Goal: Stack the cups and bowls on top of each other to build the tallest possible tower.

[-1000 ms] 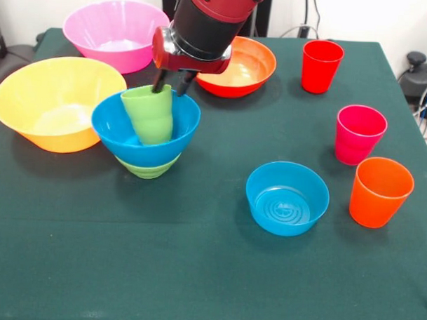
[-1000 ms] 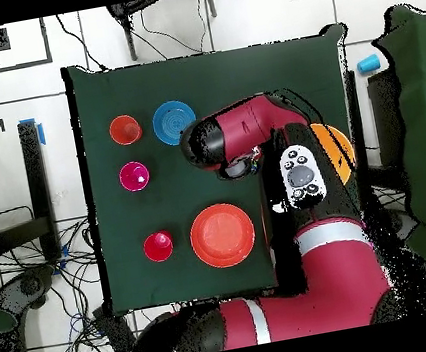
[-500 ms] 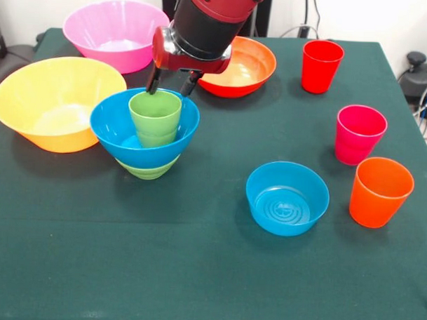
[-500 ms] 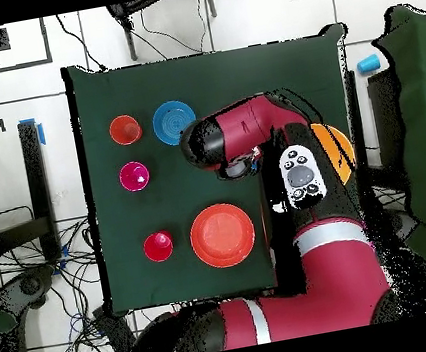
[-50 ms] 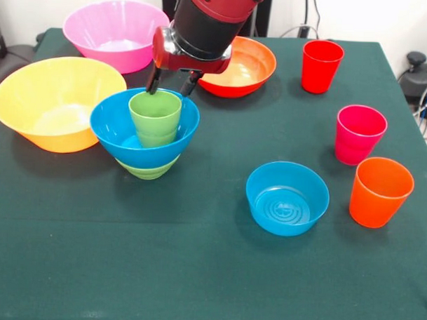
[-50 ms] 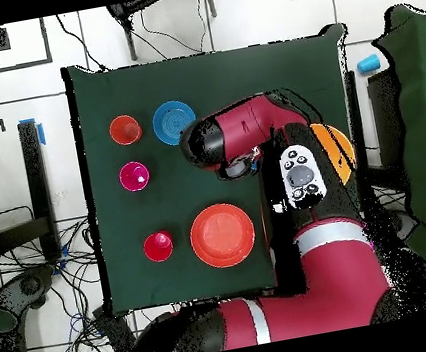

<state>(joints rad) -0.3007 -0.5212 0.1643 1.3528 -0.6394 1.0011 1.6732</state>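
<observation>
Pincer gapes wide just above green cup, upright in blue bowl

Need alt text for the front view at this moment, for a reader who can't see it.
A light green cup stands upright in a wide blue bowl stacked on a small green bowl, with the open gripper just above and behind it. Around them on the dark green table sit four loose bowls and three loose cups.
</observation>
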